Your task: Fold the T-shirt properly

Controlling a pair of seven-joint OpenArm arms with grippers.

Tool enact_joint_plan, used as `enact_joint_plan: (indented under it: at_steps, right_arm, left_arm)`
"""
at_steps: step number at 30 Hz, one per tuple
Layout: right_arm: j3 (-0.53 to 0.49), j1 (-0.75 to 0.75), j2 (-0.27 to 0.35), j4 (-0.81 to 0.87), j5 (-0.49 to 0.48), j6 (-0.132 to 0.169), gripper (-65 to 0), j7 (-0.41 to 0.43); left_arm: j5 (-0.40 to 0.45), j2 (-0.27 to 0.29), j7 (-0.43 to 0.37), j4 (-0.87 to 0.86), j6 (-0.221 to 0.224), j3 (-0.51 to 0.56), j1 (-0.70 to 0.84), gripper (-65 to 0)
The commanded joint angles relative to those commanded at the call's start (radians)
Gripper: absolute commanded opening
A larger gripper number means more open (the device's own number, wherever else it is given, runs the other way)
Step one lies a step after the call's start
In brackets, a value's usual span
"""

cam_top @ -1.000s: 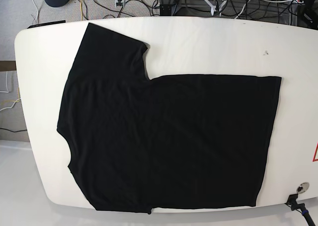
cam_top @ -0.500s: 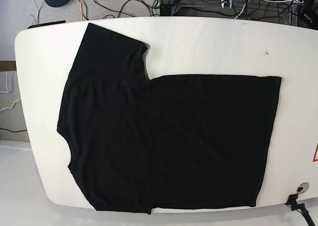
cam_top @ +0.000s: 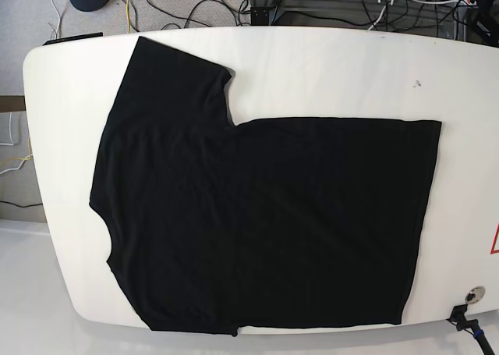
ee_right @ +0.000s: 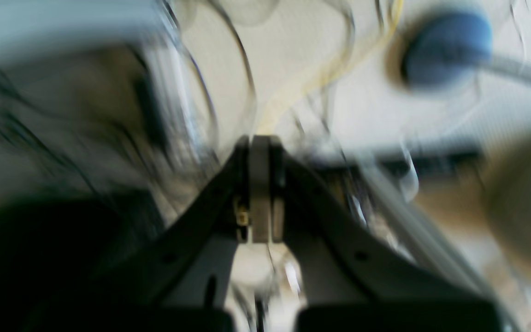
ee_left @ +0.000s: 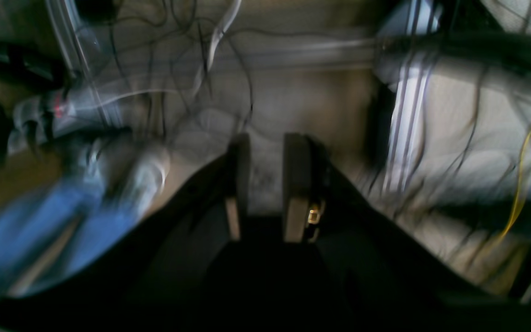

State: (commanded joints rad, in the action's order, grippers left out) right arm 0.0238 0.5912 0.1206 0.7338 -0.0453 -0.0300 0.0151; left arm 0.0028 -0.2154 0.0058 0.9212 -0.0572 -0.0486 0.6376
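White table (cam_top: 327,66) held a black T-shirt (cam_top: 257,222), spread flat.
One sleeve lay at the far left corner, and the shirt's near edge hung at the table's front rim. Both grippers were away from the shirt, over the floor with its cables (cam_top: 179,8). The left gripper (ee_left: 265,184) had its jaws a little apart, and the right gripper (ee_right: 260,189) had its jaws pressed together, holding nothing.

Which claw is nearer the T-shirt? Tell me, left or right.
Cannot tell. Only part of one claw shows in the base view, where the T-shirt lies flat on the table. The left claw and right claw both face blurred floor cables, no shirt in sight.
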Motion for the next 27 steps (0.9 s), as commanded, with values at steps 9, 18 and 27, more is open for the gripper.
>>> enact_joint_plan:
  at_steps: [9,18,27]
  right_arm:
    - [0.004,0.189,0.022,0.275,0.002,0.000,-65.0,-0.006]
    - [0.006,0.332,0.072,0.556,0.004,0.003,-65.0,-0.019]
    - [0.028,0.409,0.088,0.765,0.002,0.004,-65.0,-0.042]
  left_arm:
    - [0.003,-0.063,0.019,0.330,0.000,-0.001,0.214,-55.8]
    - [0.008,-0.112,0.039,0.658,-0.002,-0.024,0.372,-56.3]
    - [-0.008,-0.152,0.085,0.795,-0.013,-0.050,0.459,-55.9]
